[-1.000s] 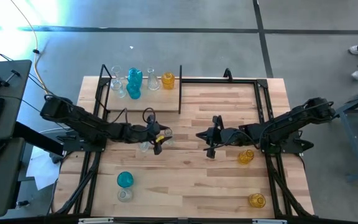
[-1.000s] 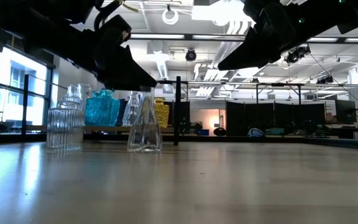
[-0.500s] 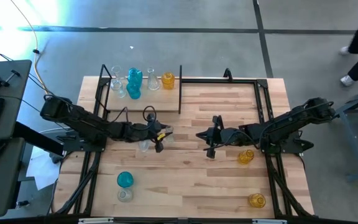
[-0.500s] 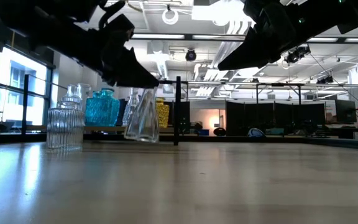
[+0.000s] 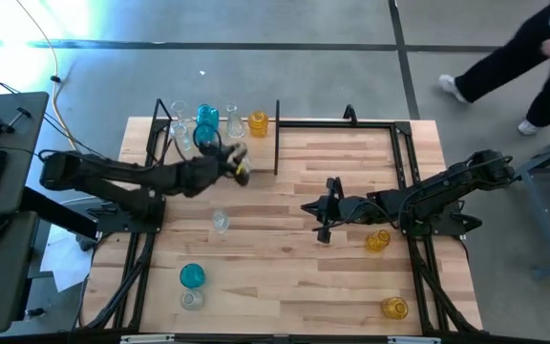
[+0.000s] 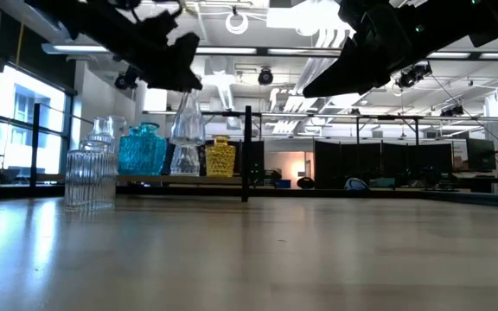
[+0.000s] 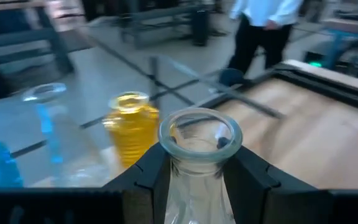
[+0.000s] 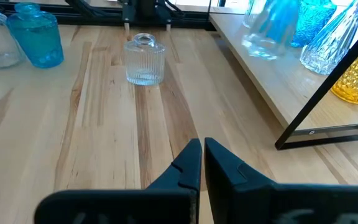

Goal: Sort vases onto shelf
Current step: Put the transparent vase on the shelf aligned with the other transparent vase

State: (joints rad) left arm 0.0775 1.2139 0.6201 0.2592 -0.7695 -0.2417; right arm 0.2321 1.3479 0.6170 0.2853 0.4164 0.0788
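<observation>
My left gripper (image 5: 238,166) is shut on a clear cone-shaped vase (image 6: 187,119), held in the air by the near edge of the shelf (image 5: 256,155). On the shelf's plank stand clear vases (image 5: 179,131), teal vases (image 5: 205,119) and an amber vase (image 5: 258,122). A ribbed clear vase (image 5: 220,222) stands on the table below my left arm. My right gripper (image 5: 321,218) hovers shut over the table's middle and holds nothing. My left gripper pinches the clear vase's narrow neck (image 7: 197,163) just below the round mouth, one finger on each side. The fingers come nearly level from the table's left side and lie across the neck. The vase hangs upright below them, clear of table and shelf.
A teal vase (image 5: 192,276) and a clear vase (image 5: 192,299) stand near the front left. Two amber vases (image 5: 377,240) (image 5: 394,308) stand at the right. A black upright post (image 5: 277,134) ends the shelf. A person (image 5: 504,57) walks past beyond the far right corner.
My left gripper has taken the clear cone-shaped vase off the table, where it stood a second ago. It tipped the vase first, then carried it up and toward the far edge, up to the shelf. The vase now hangs upright, well above the table.
</observation>
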